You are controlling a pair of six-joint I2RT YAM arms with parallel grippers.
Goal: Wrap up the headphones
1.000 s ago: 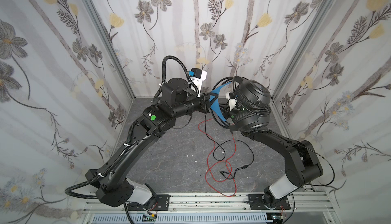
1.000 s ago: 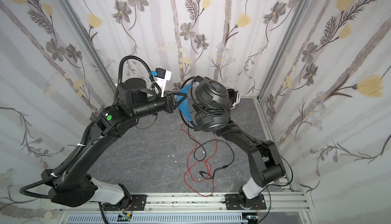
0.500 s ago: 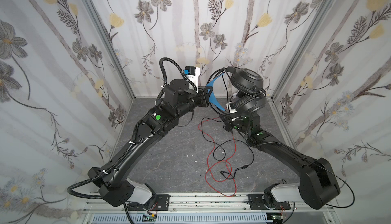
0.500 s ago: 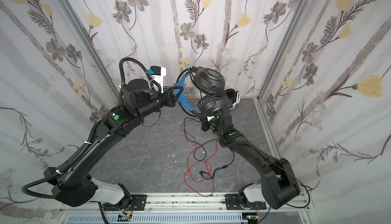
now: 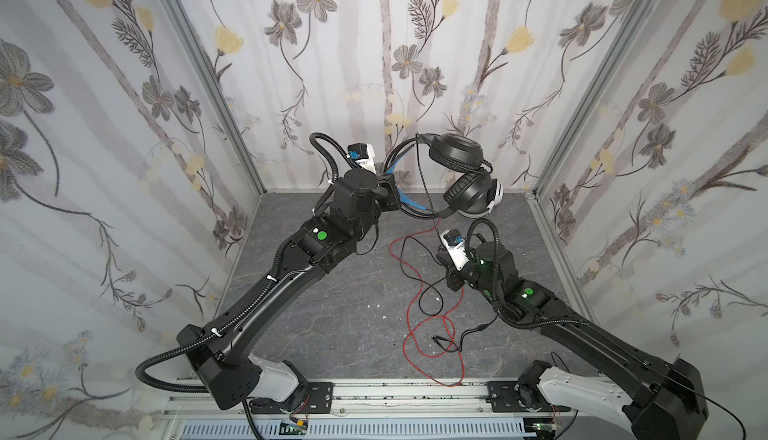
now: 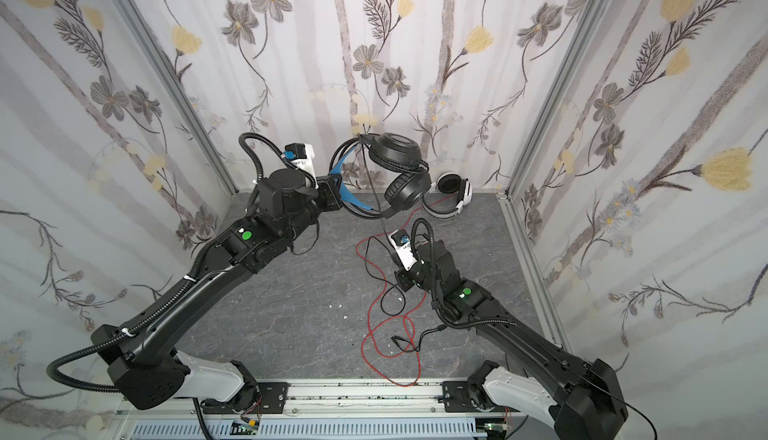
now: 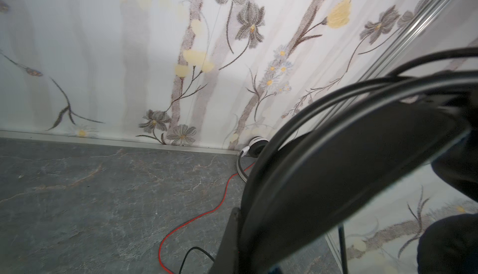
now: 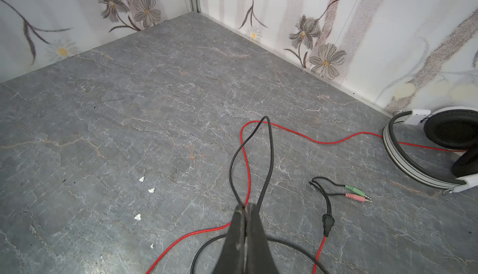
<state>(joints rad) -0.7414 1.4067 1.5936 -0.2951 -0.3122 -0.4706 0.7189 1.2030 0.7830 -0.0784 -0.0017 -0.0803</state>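
Left fingers (image 7: 229,236) clenched on black headset (image 5: 457,153) held aloft, right fingers (image 8: 254,228) pinching black cable (image 8: 269,156) below

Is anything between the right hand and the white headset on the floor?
Nothing blocking: only the thin red cable and the green and pink plugs lie between the right hand and the white, black-padded headset.

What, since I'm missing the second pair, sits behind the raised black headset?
The white headset lies on the floor by the back wall; the black headset hides most of it in a top view.
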